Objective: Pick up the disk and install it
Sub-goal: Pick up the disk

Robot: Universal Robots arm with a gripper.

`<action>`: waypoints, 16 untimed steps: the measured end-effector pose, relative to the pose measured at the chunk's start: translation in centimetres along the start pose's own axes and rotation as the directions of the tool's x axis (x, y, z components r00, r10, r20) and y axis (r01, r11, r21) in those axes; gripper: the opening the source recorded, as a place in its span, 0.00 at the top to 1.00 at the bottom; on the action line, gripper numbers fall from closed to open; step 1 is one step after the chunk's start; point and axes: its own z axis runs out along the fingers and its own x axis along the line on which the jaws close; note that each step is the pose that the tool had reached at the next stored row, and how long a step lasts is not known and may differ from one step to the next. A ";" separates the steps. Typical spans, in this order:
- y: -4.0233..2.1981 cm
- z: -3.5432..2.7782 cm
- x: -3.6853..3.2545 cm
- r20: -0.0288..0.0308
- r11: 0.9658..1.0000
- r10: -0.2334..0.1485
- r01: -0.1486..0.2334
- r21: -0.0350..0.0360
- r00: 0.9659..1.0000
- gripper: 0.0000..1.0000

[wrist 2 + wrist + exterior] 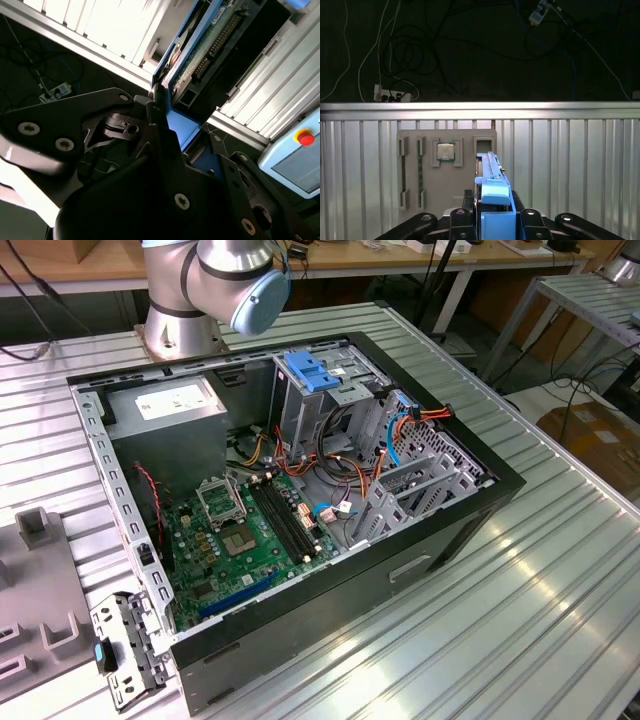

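Over the ribbed table (360,170), near the grey tray (412,137): clamped in the gripper (495,222), held edge-on, the disk (495,192) with blue rails; open computer case (300,640) just beside that tray, toward the exterior view's right.

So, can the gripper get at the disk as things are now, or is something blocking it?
Yes, it seems so: in both wrist views the gripper looks shut on the disk, so nothing stands between them.
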 end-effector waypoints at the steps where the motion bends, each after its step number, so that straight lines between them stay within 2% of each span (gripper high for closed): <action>1: 0.00 -0.14 0.00 0.000 1.000 0.000 0.000 0.000 1.000 0.63; 13: -0.02 -1.84 0.01 0.000 1.000 0.000 0.000 0.000 1.000 0.63; 16: -0.04 -2.76 0.01 0.000 1.000 0.000 0.000 0.000 1.000 0.63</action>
